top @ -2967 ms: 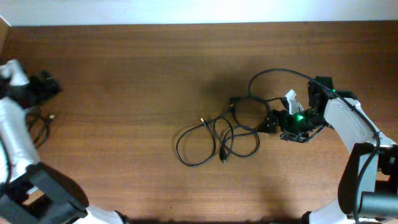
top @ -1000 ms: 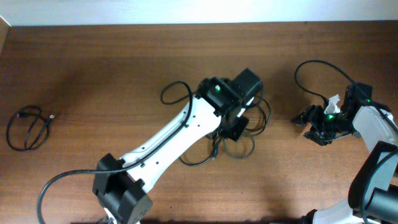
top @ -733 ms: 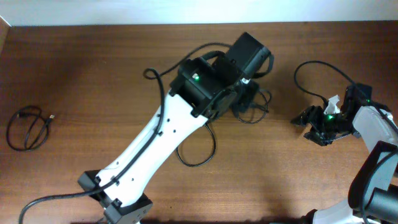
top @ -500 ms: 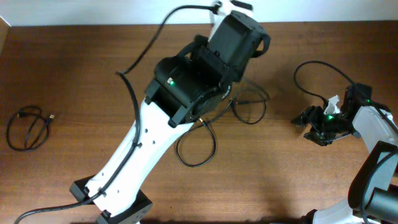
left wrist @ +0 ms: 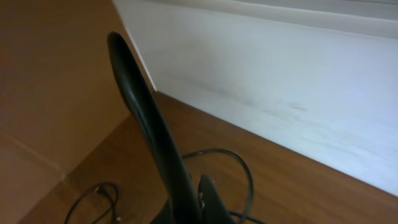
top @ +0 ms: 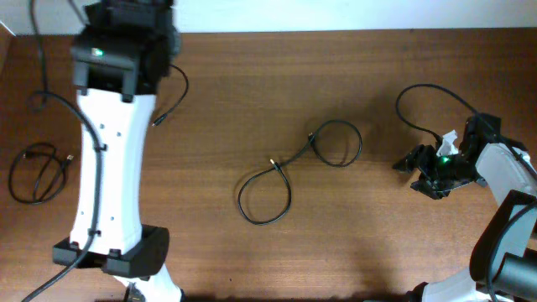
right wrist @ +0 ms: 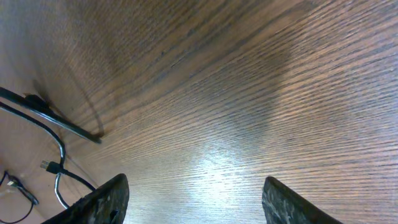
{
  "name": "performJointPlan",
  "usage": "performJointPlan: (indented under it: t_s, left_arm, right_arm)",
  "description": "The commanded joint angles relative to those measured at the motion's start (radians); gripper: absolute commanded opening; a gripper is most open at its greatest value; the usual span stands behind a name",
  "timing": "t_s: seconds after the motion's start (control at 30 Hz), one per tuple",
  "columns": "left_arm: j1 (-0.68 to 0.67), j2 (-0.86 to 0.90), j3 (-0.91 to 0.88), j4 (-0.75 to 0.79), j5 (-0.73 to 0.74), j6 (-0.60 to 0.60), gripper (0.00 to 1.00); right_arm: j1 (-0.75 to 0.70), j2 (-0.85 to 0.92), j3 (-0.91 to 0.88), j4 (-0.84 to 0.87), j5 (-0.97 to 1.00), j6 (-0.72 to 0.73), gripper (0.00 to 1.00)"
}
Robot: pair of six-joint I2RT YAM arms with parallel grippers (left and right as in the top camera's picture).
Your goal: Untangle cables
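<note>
The left arm [top: 109, 151] stands raised over the far left corner of the table [top: 252, 67]. A hanging cable [top: 174, 88] trails from its head, probably lifted to draw it away from the others. The left gripper [left wrist: 196, 199] is clamped. A looped cable [top: 289, 172] lies mid-table and a coil [top: 38, 172] rests near the left edge. The right gripper [right wrist: 196, 193] is spread wide over bare wood, with a curled cable [top: 419, 91] just beside it. Broad bare wood separates the groups.
</note>
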Motion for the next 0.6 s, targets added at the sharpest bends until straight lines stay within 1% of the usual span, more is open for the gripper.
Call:
performJointPlan:
  t_s: [0.0, 0.1, 0.2, 0.3, 0.4, 0.57]
  left_arm:
    - [0.139, 0.023, 0.019, 0.025, 0.091, -0.014, 0.0]
    - [0.215, 0.06, 0.019, 0.079, 0.091, -0.014, 0.0]
    - [0.291, 0.145, 0.019, 0.161, 0.091, -0.013, 0.0]
    - [0.338, 0.217, 0.019, 0.261, 0.091, -0.013, 0.0]
    - [0.383, 0.287, 0.019, 0.32, 0.09, -0.013, 0.0]
    - [0.473, 0.356, 0.019, 0.399, 0.097, -0.013, 0.0]
  right_arm:
    - [-0.001, 0.002, -0.002, -0.018, 0.009, -0.013, 0.68]
    - [-0.001, 0.002, -0.003, -0.034, 0.008, -0.027, 0.68]
    - [-0.001, 0.002, -0.003, -0.06, 0.005, -0.095, 0.68]
    - [-0.001, 0.002, -0.002, -0.094, 0.005, -0.151, 0.68]
    - [-0.001, 0.002, -0.003, -0.102, 0.006, -0.153, 0.68]
    - [-0.001, 0.002, -0.003, -0.101, 0.006, -0.153, 0.68]
